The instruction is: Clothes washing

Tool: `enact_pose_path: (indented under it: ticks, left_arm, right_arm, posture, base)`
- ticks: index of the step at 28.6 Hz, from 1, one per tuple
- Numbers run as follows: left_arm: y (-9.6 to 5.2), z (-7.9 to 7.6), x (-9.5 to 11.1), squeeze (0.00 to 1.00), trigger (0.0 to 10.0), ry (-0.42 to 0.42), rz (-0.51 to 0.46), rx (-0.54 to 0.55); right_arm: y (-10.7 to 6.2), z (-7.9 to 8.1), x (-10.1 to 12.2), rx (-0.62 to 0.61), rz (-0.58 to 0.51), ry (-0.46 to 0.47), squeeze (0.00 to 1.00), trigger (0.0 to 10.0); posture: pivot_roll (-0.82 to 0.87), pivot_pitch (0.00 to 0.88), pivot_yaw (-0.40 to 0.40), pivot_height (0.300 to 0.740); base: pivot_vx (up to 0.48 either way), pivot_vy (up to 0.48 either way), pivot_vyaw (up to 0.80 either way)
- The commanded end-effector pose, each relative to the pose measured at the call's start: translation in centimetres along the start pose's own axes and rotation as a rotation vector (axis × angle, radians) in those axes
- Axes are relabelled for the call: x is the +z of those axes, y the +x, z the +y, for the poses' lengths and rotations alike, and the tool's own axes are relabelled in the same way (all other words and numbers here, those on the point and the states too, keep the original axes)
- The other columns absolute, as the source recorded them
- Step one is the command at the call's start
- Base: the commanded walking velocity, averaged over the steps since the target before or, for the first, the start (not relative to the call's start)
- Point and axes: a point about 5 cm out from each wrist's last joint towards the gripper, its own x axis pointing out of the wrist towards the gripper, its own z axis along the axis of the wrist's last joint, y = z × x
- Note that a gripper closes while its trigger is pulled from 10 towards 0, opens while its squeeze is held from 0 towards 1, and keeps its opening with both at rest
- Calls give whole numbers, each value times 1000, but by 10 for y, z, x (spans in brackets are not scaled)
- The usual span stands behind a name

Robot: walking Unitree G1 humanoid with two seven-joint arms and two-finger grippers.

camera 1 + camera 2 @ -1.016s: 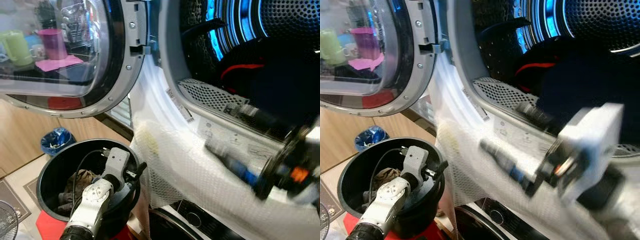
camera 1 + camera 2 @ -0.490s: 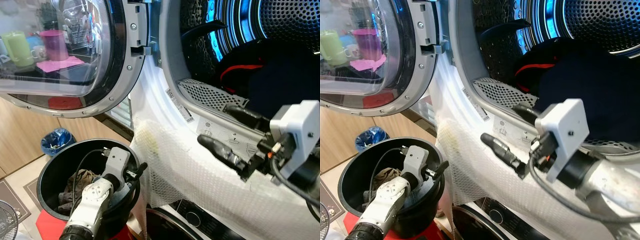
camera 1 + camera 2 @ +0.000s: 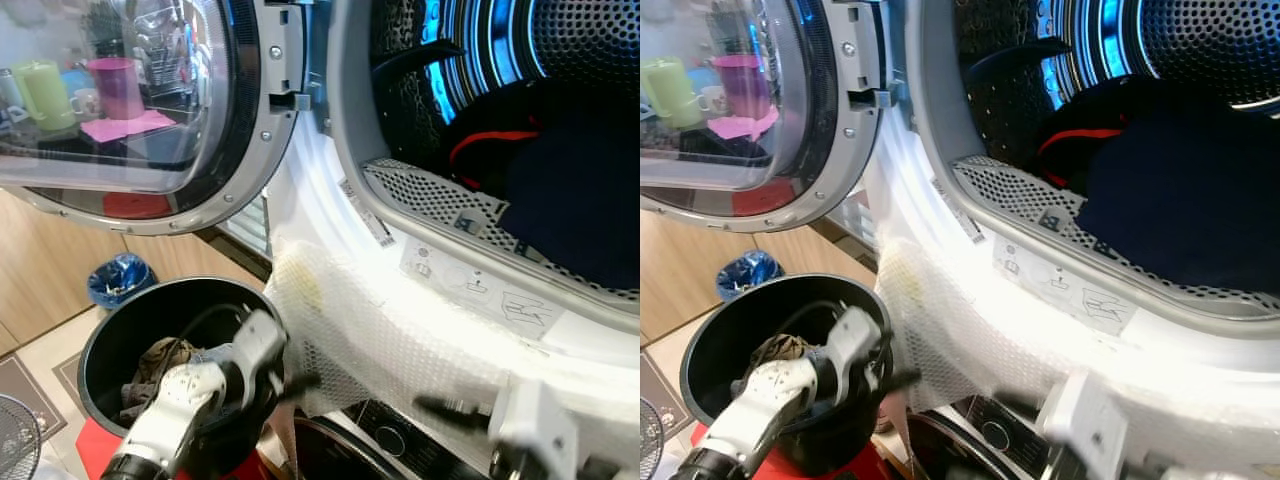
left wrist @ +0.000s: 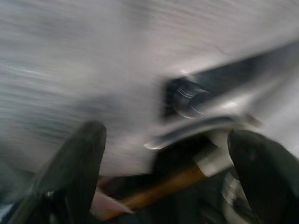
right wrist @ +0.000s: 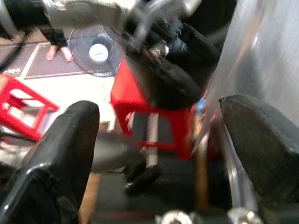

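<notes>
The big washing machine drum (image 3: 540, 60) stands open, and dark blue clothes with a red stripe (image 3: 1180, 190) lie inside it, piled low at the drum's bottom and spread mostly sideways along it. The round glass door (image 3: 130, 100) is swung open on the left of the drum. Below the door sits a black bucket (image 3: 110, 345) on something red, and more clothes in the bucket (image 3: 155, 365) lie bunched in a crumpled heap with no clear long side. A sheet of clear bubble wrap covers the machine's front below the drum's lip and droops down beside the bucket. The left gripper (image 3: 290, 380) is at the bucket's rim, on the side close to the bubble wrap, and it looks blurry. In the left wrist view its two black fingers (image 4: 74, 163) are spread apart with nothing between them. The right gripper (image 3: 450, 408) is low under the drum's lip, in front of the bubble wrap, and its fingers (image 5: 60, 154) are also wide apart and hold nothing. The left gripper is much closer to the bucket clothes, which lie just below it and a little farther from the drum. I think the next move is to draw both arms back and down, away from the drum, leaving that heap in the bucket. The bubble wrap hangs close by, so the fingers could snag on it.
</notes>
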Motion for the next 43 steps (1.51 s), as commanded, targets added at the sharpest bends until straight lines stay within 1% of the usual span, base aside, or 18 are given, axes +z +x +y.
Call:
enact_pose_path:
  ticks: [1,4,6,8,10,13,14,15,17,19,20,22,24,25,29,33,38,43]
  left_arm:
    - [2,-10,4,0,10000,45,58,-127]
    - [4,-23,-4,0,10000,74,149,-257]
    - [6,-26,-7,0,10000,89,171,-283]
    - [17,-32,-15,0,10000,113,220,-295]
    - [35,-44,-24,0,10000,141,250,-340]
    - [41,-50,-27,0,10000,134,264,-374]
    - [49,-55,-32,0,10000,123,293,-379]
    - [49,-55,-32,0,10000,123,293,-379]
    - [61,-58,-37,0,10000,134,319,-344]
    - [69,-57,-41,0,10000,82,327,-301]
    - [74,-55,-47,0,10000,76,356,-261]
    - [76,-55,-51,0,10000,83,381,-243]
    - [76,-55,-52,0,10000,82,389,-239]
    - [78,-54,-59,0,10000,41,412,-185]
    - [76,-54,-74,0,10000,33,461,-89]
    - [73,-62,-96,0,10000,-53,526,28]
    - [69,-64,-106,0,10000,-119,538,127]
    - [71,-68,-108,0,10000,-178,512,146]
  right_arm:
    - [4,-3,-19,-13,46,47,0,10000]
    - [10,-4,-49,-38,113,141,0,10000]
    - [12,-5,-57,-52,129,168,0,10000]
    - [18,-13,-82,-130,140,246,0,10000]
    - [26,-35,-116,-351,107,402,0,10000]
    - [29,-41,-132,-431,101,486,0,10000]
    - [33,-48,-152,-538,119,557,0,10000]
    - [33,-48,-152,-538,119,557,0,10000]
    - [40,-58,-171,-684,75,648,0,10000]
    - [43,-66,-181,-794,23,705,0,10000]
    - [42,-72,-197,-920,16,784,0,10000]
    - [43,-73,-206,-975,37,831,0,10000]
    - [44,-73,-209,-984,43,839,0,10000]
    - [48,-70,-223,-1020,91,868,0,10000]
    - [49,-60,-245,-1110,172,955,0,10000]
    - [45,-42,-271,-1248,327,1040,0,10000]
    - [45,-44,-271,-1291,273,1036,0,10000]
    - [33,-58,-265,-1390,203,924,0,10000]
  posture:
    - [78,36,-59,740]
    - [81,33,-58,740]
    - [82,34,-53,740]
    - [82,28,-49,740]
    - [78,24,-43,740]
    - [72,20,-41,740]
    - [73,19,-39,740]
    - [73,19,-39,740]
    - [68,17,-34,740]
    - [68,18,-31,740]
    - [68,19,-28,740]
    - [68,16,-29,740]
    - [68,16,-29,740]
    - [75,12,-29,740]
    - [77,6,-23,740]
    - [91,0,-27,740]
    - [79,0,-33,740]
    - [91,0,-40,740]
  base:
    - [0,0,0]
    - [0,0,0]
    - [0,0,0]
    - [0,0,0]
    - [0,0,0]
    - [0,0,0]
    - [0,0,0]
    - [0,0,0]
    - [0,0,0]
    - [0,0,0]
    - [0,0,0]
    - [0,0,0]
    - [0,0,0]
    - [0,0,0]
    - [0,0,0]
    - [0,0,0]
    - [0,0,0]
    - [0,0,0]
